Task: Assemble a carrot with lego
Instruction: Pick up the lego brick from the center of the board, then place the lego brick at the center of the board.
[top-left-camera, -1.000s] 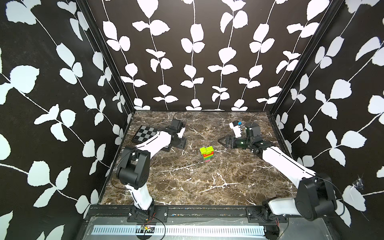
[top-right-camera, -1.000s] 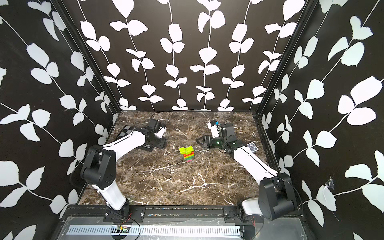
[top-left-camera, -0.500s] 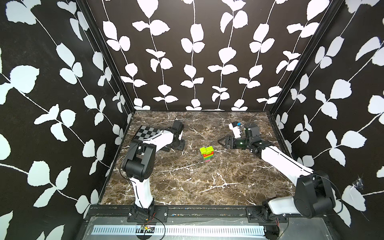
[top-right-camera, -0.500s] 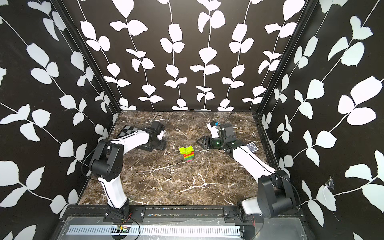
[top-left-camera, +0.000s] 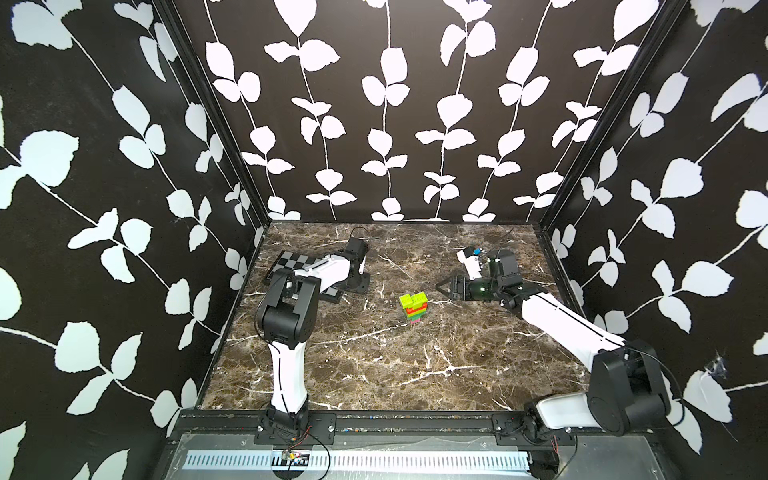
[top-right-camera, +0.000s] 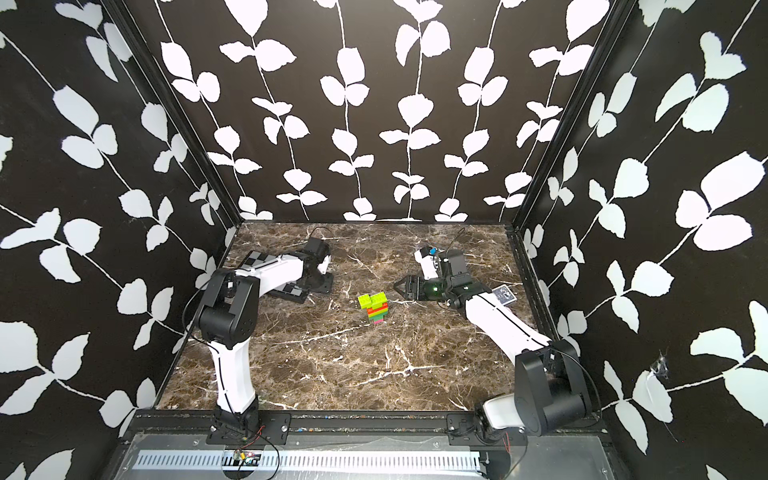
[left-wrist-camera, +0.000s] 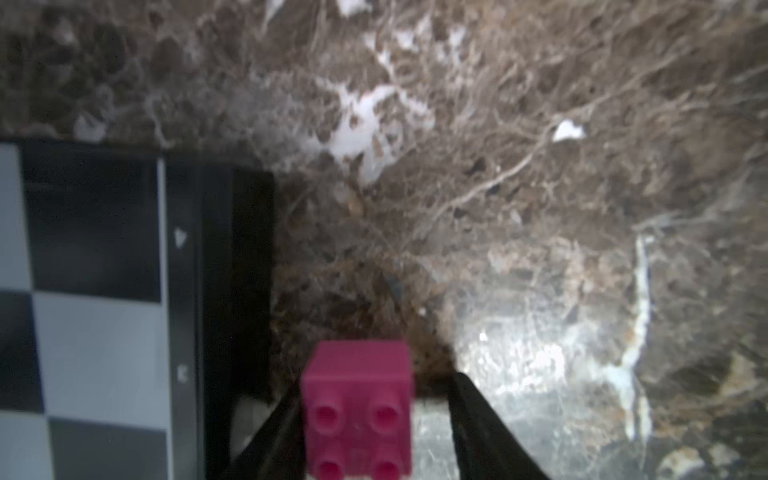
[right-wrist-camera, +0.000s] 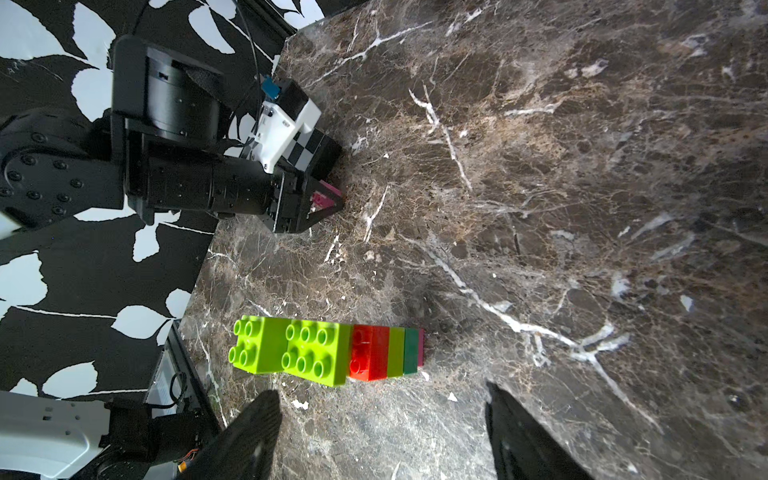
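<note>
The carrot (top-left-camera: 413, 307) (top-right-camera: 374, 307) stands mid-table as a stack of lego: pink at the base, then green, lime and red-orange, with two lime bricks on top. In the right wrist view the carrot (right-wrist-camera: 332, 353) lies just beyond my open, empty right gripper (right-wrist-camera: 380, 395) (top-left-camera: 440, 286). My left gripper (left-wrist-camera: 374, 386) (top-left-camera: 353, 284) is down at the table by the checkered board's corner. A loose pink brick (left-wrist-camera: 359, 409) (right-wrist-camera: 324, 198) sits between its jaws. One finger (left-wrist-camera: 286, 419) touches the brick, and the other finger (left-wrist-camera: 469, 399) stands a gap away.
The black-and-grey checkered board (top-left-camera: 291, 262) (top-right-camera: 255, 259) (left-wrist-camera: 83, 291) lies at the back left under the left arm. A dark card (top-right-camera: 503, 297) lies beside the right arm. Leaf-patterned walls enclose the marble table (top-left-camera: 374, 365) on three sides.
The left arm's elbow has swung inward while its gripper stayed by the board's corner. Its jaws have narrowed around the pink brick. The right arm has barely moved.
</note>
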